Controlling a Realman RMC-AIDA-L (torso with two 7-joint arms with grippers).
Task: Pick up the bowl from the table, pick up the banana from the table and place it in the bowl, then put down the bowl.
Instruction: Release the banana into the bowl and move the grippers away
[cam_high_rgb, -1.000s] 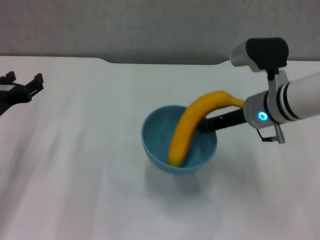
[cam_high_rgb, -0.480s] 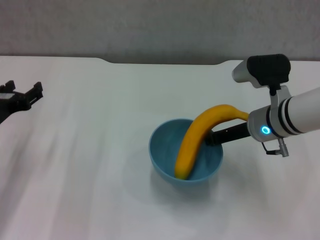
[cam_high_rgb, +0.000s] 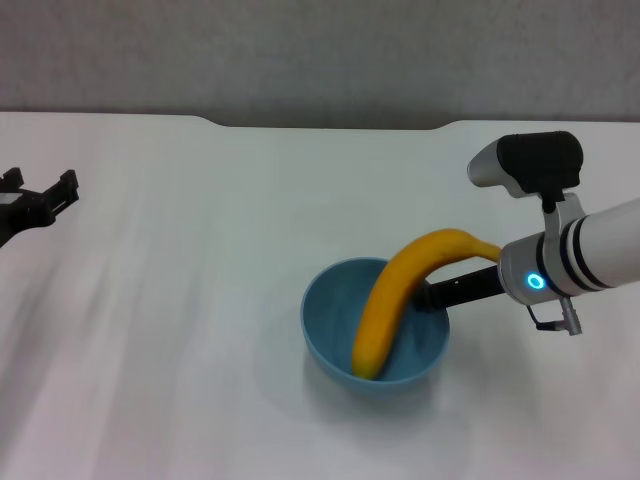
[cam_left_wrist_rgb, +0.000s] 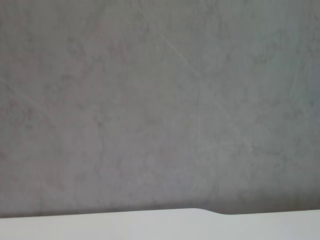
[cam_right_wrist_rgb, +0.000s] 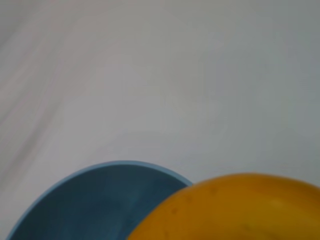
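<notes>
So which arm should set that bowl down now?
The right one, probably. The right gripper sits at the rim of the bowl, with the banana leaning inside, while the left gripper is far off at the table's left edge.

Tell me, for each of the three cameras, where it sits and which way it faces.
Head view: from the robot's head, down on the table; shows the left gripper at the left edge, and the right gripper at the bowl with the banana.
Left wrist view: faces the grey wall beyond the table's far edge; no robot parts show.
Right wrist view: looks over the banana and the bowl's rim.
Shared: head and right wrist views both show bowl and banana.
</notes>
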